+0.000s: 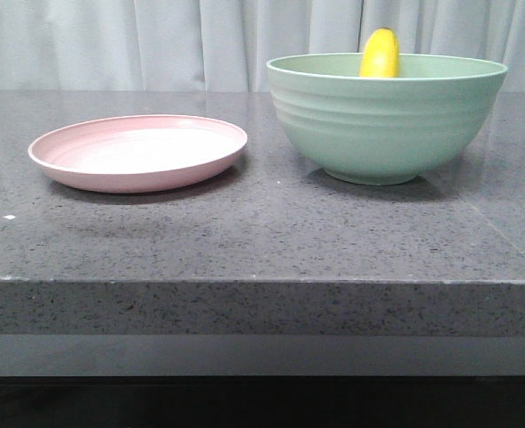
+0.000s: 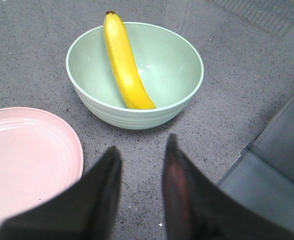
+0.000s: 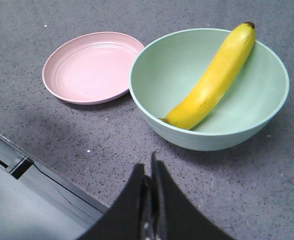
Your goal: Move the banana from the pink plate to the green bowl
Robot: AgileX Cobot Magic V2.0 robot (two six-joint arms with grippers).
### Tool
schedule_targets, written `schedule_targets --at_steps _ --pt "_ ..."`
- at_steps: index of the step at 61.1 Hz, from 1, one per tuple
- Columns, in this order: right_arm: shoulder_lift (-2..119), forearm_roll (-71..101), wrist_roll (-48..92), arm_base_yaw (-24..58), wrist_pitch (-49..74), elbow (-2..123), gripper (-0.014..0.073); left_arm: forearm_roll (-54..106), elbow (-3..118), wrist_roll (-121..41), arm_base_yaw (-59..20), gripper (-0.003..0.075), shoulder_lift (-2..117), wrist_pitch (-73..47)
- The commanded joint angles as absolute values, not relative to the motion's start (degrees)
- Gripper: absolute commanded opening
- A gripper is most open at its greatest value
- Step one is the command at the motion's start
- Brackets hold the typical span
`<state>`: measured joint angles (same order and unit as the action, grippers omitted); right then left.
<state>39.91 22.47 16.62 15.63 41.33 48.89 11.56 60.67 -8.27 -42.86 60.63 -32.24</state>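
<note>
Front view puts the banana (image 1: 379, 53) at the upper right of the frame, its rounded yellow end poking above the back rim of the green bowl (image 1: 382, 125); from the wrist cameras we see it lying slantwise inside, one end down in the bowl's hollow and the dark stem tip leaning on the rim. Left of it in the front picture, the pink plate (image 1: 137, 152) sits bare, apart from the bowl. We judge the transfer done, with nothing left but perhaps drawing the arms back. Our left gripper (image 2: 142, 160) holds nothing, fingers spread apart over the grey table (image 1: 262, 241), and our right gripper (image 3: 151, 172) has its fingers pressed together, also empty
</note>
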Motion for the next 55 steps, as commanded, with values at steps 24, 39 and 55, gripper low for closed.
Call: schedule_targets --at_steps 24,39,55 --pt "39.7 23.1 17.0 15.6 38.2 50.4 -0.0069 12.8 62.0 -8.3 -43.6 -0.002 59.4 -27.8" --pt "39.7 23.1 17.0 15.6 38.3 50.4 -0.0069 14.8 51.9 -8.1 -39.5 -0.002 53.1 -17.6" --pt "39.7 23.1 17.0 15.6 38.3 50.4 -0.0069 19.1 31.4 -8.1 -22.8 -0.002 34.6 -6.2"
